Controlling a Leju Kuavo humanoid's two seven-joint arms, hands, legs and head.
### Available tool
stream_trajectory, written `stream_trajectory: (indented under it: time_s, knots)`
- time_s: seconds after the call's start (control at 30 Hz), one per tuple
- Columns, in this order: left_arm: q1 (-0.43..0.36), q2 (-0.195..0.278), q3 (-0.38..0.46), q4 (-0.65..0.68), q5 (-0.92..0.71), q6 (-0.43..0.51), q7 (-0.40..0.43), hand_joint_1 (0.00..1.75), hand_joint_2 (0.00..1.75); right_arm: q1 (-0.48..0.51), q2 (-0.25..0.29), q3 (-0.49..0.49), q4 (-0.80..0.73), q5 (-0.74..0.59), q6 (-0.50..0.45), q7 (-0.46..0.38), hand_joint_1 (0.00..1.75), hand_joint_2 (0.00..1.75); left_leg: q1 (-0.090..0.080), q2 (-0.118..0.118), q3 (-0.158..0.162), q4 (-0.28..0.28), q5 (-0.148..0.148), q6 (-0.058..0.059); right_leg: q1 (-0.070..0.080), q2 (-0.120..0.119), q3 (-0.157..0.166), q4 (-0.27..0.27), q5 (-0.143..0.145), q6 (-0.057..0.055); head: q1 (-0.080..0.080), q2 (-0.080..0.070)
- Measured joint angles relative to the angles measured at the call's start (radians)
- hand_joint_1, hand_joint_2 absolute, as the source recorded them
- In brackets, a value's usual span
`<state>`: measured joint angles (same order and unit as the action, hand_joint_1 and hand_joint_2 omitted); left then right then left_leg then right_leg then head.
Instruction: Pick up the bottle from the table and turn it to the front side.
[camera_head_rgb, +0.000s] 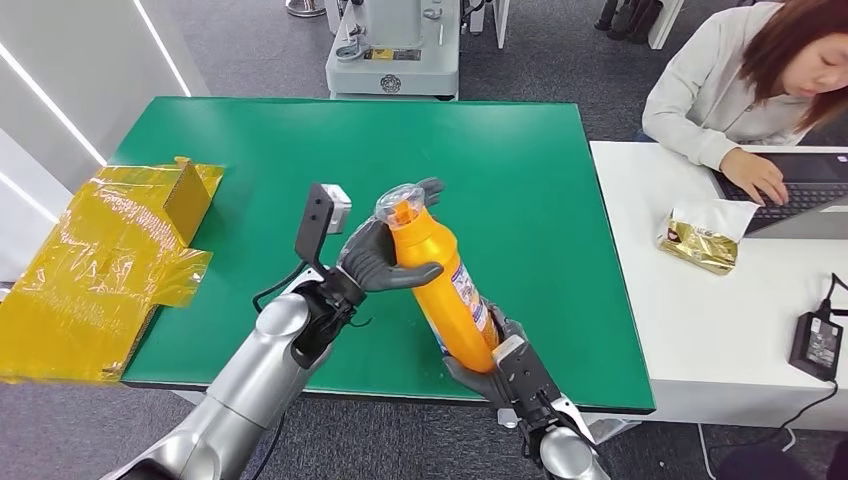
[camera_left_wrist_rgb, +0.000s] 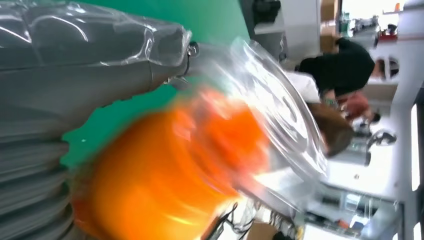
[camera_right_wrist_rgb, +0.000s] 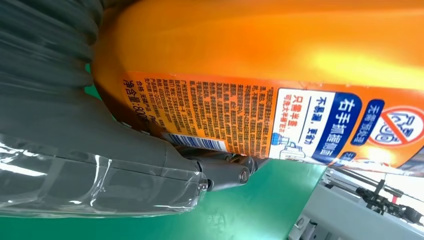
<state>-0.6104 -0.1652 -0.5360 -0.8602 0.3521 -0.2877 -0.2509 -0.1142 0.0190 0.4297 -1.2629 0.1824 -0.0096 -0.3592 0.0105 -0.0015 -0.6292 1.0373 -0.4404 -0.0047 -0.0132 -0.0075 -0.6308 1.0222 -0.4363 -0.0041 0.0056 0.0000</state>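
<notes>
Orange bottle (camera_head_rgb: 445, 290) held tilted above the green counter (camera_head_rgb: 250, 150) by the right hand alone. Left hand (camera_head_rgb: 385, 255) is open around the bottle's neck, just below the clear cap (camera_head_rgb: 402, 200). Right hand (camera_head_rgb: 500, 370) grips the bottle's base from beneath; printed label (camera_right_wrist_rgb: 280, 117) faces this hand's wrist camera.

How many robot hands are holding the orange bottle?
1. The left robot hand is open around the orange bottle near its capped top, and the right robot hand holds its bottom end, above the green table.
</notes>
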Motion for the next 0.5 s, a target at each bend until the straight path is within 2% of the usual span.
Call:
stream_trajectory:
  time_s: [0.1,0.27,0.3,0.4,0.43,0.5]
  knots:
    - [-0.033,-0.02,-0.03,0.052,-0.005,-0.012,0.0,0.0,1.75,-0.002,0.001,-0.004,0.007,-0.01,-0.004,0.002,1.53,1.75,0.0,0.0,0.0,0.0,0.0,0.0,0.0,0.001,0.0,0.0,0.0,0.0,0.0,0.0]
    - [-0.049,-0.023,-0.061,0.096,-0.003,-0.043,0.013,0.0,1.75,0.021,0.001,-0.014,0.0,-0.008,-0.01,0.013,1.51,1.75,0.0,0.001,0.001,0.0,0.0,0.0,0.0,0.001,0.0,0.0,0.0,0.0,0.0,0.0]
    - [-0.052,-0.021,-0.066,0.102,-0.001,-0.049,0.02,0.35,1.75,0.028,0.001,-0.016,-0.005,-0.007,-0.012,0.016,1.51,1.75,0.0,0.001,0.0,0.0,0.0,0.0,0.0,0.001,0.0,0.0,-0.001,0.0,0.0,0.0]
    - [-0.065,-0.014,-0.083,0.113,0.011,-0.071,0.039,1.66,1.75,0.045,0.001,-0.022,-0.017,-0.005,-0.012,0.023,1.47,1.75,0.0,0.001,0.0,-0.001,0.0,0.0,0.0,0.001,-0.001,0.0,-0.001,0.0,0.0,0.0]
    - [-0.069,-0.011,-0.087,0.116,0.017,-0.082,0.045,1.75,1.75,0.049,0.001,-0.024,-0.02,-0.005,-0.012,0.025,1.46,1.75,0.0,0.001,0.0,-0.001,0.0,0.0,0.0,0.001,-0.001,0.0,-0.001,0.0,0.0,0.0]
    - [-0.076,-0.006,-0.097,0.122,0.032,-0.102,0.058,1.75,1.75,0.054,0.001,-0.028,-0.025,-0.002,-0.011,0.031,1.45,1.75,0.0,0.001,0.0,-0.001,0.0,0.0,0.0,0.001,-0.001,0.0,-0.001,0.0,0.0,0.0]
